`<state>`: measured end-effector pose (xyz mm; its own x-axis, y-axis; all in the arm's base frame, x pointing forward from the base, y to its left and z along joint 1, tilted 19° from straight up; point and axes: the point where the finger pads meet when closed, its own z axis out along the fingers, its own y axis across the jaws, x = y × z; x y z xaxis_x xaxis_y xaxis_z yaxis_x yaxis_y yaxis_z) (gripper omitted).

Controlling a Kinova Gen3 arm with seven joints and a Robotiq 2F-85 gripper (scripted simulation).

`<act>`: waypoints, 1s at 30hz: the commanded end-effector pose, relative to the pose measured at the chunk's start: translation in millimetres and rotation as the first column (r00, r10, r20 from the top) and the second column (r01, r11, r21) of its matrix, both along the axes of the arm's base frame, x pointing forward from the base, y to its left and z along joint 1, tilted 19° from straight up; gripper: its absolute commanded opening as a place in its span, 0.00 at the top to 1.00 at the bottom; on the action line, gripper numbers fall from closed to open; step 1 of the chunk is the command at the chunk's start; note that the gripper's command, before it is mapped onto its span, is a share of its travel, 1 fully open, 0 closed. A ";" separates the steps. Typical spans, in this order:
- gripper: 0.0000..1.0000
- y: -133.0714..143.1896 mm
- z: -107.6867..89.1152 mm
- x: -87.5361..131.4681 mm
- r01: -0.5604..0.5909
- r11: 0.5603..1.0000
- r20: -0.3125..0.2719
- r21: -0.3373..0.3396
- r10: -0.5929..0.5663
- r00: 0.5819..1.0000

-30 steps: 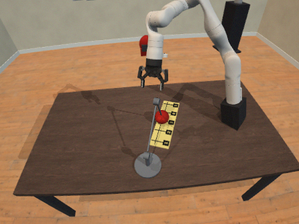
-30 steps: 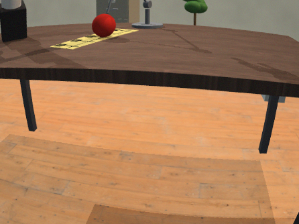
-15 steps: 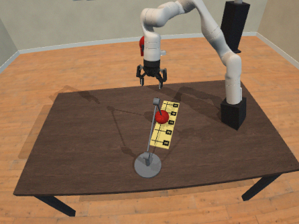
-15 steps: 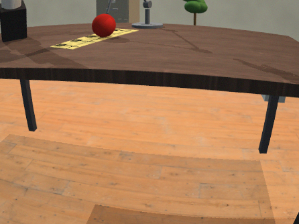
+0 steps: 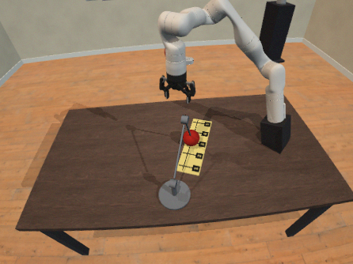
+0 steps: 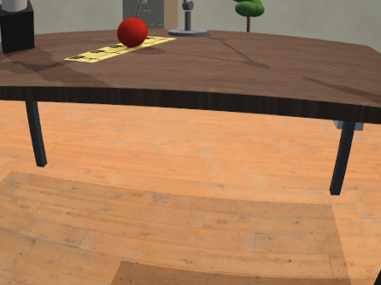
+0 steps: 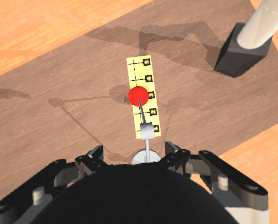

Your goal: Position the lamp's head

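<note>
Lamp head [image 5: 191, 137] [image 6: 132, 32] [image 7: 138, 96], red and round, sits low over the yellow numbered strip [image 5: 188, 170] [image 6: 91, 59] [image 7: 131, 68], around the middle of its row of marks. From here I can't tell whether it touches the strip or hangs just above. The round base [image 5: 166, 200] [image 6: 188, 33] [image 7: 145, 157] stands on the worktop [image 5: 99, 171] [image 6: 239, 78] [image 7: 80, 85], beyond the near end of the strip. The pincer [image 5: 177, 93] [image 7: 134, 150] is released, fingers wide with nothing between them, up in the air and apart from the lamp. I'd guess the approach is in hand, before a grasp. Next it likely has to come down around the head, grip gently, then try the reach mark by mark, minding the height, since overstretching would let the worn joint sink.
</note>
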<state>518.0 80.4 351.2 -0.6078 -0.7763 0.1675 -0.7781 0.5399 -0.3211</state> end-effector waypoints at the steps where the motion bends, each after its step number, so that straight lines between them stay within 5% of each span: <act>1: 0.00 15.0 -5.7 1.8 -0.010 1.000 -0.032 -0.025 0.009 0.999; 6: 0.00 12.1 -4.7 1.7 0.008 0.998 -0.056 -0.070 -0.012 0.998; 21: 0.00 36.9 -58.4 8.6 -0.046 0.997 -0.082 -0.064 0.040 0.996; 30: 0.00 31.1 -74.4 11.9 -0.044 0.997 -0.080 -0.063 0.039 0.996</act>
<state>529.9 114.8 281.6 -0.5581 -0.7881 0.2596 -0.8231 0.4861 -0.2937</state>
